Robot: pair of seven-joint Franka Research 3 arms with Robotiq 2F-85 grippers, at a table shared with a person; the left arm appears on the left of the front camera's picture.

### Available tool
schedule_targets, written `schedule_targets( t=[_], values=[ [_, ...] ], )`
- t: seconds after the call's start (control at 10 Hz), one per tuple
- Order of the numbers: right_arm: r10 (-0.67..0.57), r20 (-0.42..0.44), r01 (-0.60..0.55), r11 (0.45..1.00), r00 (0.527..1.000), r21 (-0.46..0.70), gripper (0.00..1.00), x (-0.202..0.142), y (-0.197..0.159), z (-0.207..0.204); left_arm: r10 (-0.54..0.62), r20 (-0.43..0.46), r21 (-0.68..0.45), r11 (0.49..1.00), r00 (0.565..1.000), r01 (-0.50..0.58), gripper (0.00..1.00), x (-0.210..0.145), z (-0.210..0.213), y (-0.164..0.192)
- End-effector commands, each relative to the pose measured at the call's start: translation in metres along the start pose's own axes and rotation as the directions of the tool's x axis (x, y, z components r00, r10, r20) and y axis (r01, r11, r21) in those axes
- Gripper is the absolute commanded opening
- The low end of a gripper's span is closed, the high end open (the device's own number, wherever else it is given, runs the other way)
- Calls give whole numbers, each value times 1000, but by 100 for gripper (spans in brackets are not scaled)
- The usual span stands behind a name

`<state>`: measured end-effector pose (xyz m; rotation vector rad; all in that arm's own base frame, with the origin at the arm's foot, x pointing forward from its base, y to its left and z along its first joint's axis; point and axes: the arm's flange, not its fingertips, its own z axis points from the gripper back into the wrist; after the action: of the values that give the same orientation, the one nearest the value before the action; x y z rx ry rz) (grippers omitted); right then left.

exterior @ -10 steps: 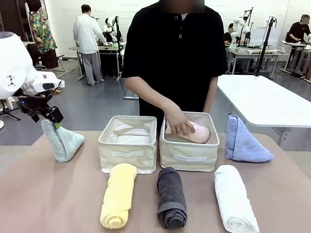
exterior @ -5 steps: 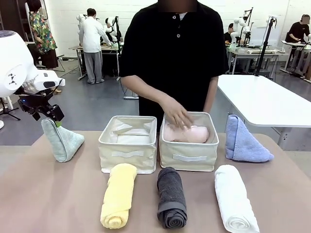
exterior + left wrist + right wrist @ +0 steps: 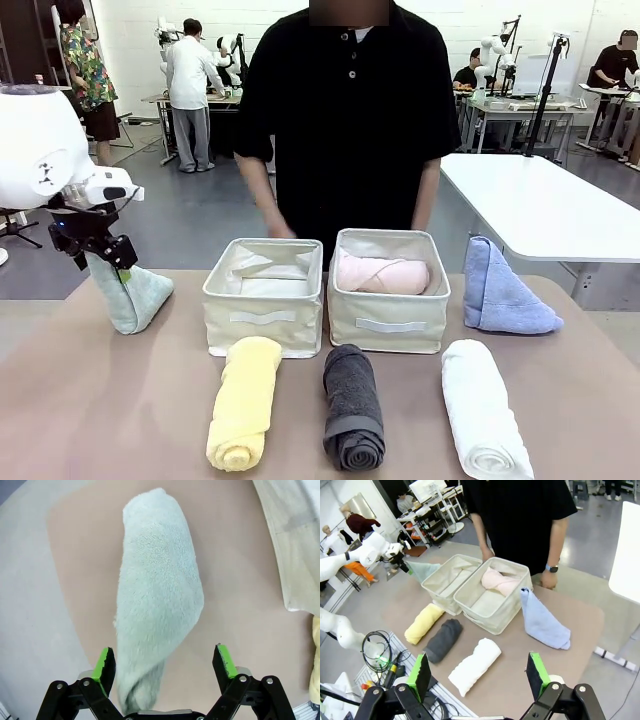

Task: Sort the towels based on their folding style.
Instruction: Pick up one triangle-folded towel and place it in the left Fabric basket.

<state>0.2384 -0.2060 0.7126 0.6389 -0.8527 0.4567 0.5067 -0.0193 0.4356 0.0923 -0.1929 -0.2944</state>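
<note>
- Left wrist view: the left gripper (image 3: 165, 661) has its jaws spread wide, astride the upright mint towel (image 3: 157, 605); from the front that gap is hidden.
- Right wrist view: the right gripper (image 3: 477, 672) gapes empty, high above the table (image 3: 570, 630).
- Front view: the pink roll (image 3: 385, 272) lies in the right bin (image 3: 388, 325).

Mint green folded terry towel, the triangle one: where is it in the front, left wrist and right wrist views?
Front view: the mint green folded terry towel stands at the table's left side, under the left gripper.
Left wrist view: it runs down the centre, between the open gripper's fingers.
Right wrist view: small, upper left.
Shared landmark: the cream fabric bin next to it, at the right edge in the left wrist view.
</note>
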Motion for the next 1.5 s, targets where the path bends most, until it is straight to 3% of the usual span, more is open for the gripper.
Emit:
schedule_targets(
  t=[0.0,0.3,0.4,0.5,0.6,0.7,0.8,0.9,1.4],
  values=[
    [12,-4,-12,1000,1000,16,100,1,-2,0,27,-27,2,1000,999,-27,100,20,0,3],
    [12,-4,-12,1000,1000,16,100,1,-2,0,37,-5,37,999,999,-37,100,21,1,3],
    [12,-4,-12,1000,1000,16,100,1,-2,0,34,3,28,999,999,-34,68,22,-2,3],
    [12,-4,-12,1000,1000,16,100,1,-2,0,30,4,35,999,1000,-30,43,21,-1,3],
    [12,-4,-12,1000,1000,16,100,1,-2,0,31,4,40,999,1000,-31,43,20,-1,3],
    [12,-4,-12,1000,1000,16,100,1,-2,0,30,2,43,999,1000,-30,0,21,0,3],
    [12,-4,-12,1000,1000,16,100,1,-2,0,29,1,44,999,1000,-29,29,20,1,3],
    [12,-4,-12,1000,1000,16,100,1,-2,0,23,-5,39,999,1000,-22,0,20,1,3],
    [12,-4,-12,1000,1000,16,100,1,-2,0,-54,6,11,998,999,54,0,8,19,0]
  ],
)
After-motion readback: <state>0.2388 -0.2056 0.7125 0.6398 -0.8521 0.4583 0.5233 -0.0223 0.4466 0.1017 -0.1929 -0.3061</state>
